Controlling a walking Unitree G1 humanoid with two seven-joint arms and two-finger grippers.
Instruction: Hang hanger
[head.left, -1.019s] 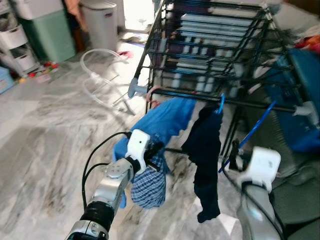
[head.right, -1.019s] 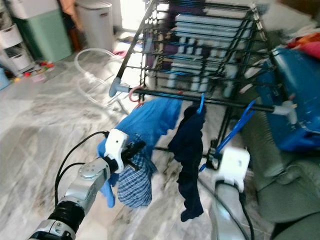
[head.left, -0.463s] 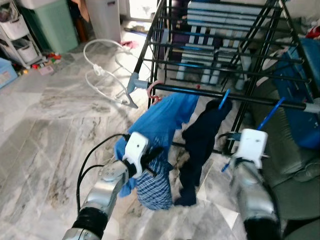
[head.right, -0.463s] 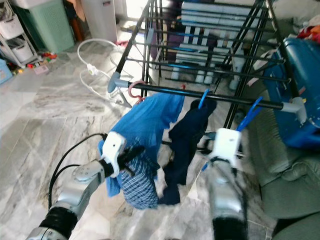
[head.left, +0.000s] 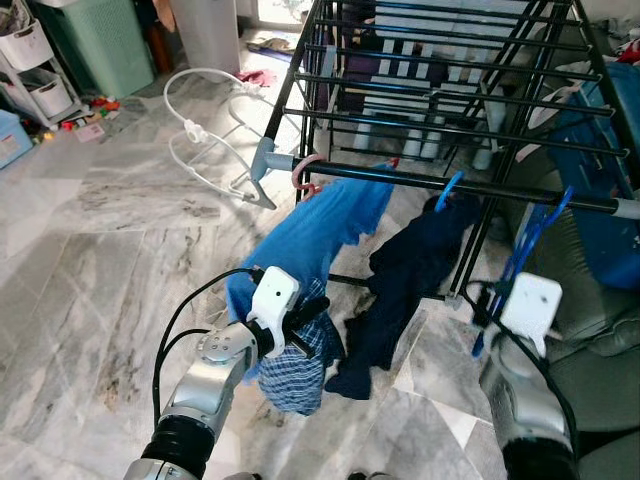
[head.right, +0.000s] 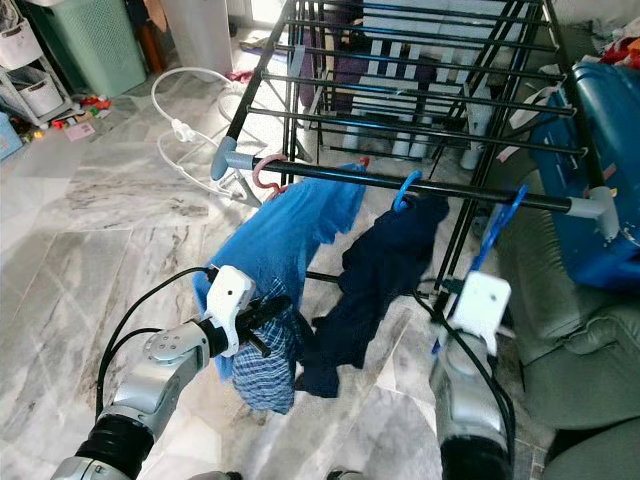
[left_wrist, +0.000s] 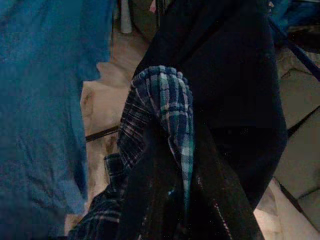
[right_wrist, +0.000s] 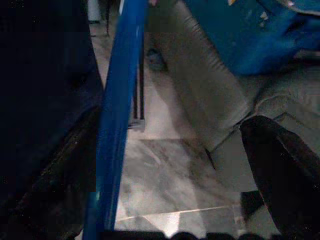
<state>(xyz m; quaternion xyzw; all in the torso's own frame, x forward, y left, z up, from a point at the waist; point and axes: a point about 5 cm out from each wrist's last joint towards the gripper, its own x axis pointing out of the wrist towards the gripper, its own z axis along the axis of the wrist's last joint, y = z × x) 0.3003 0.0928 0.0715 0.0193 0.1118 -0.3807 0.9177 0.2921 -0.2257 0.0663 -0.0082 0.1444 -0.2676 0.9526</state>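
My left tool (left_wrist: 175, 200) was clenched on the plaid garment (head.left: 295, 362). My right tool (right_wrist: 165, 210) stood released, the blue hanger (right_wrist: 117, 110) between its fingers, the drying rack (head.left: 450, 110) ahead.

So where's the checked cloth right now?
The checked cloth is pinched in the left gripper fingers, low in the head views on the robot's left. It hangs beside the blue shirt and the dark garment, under the rack's front bar.
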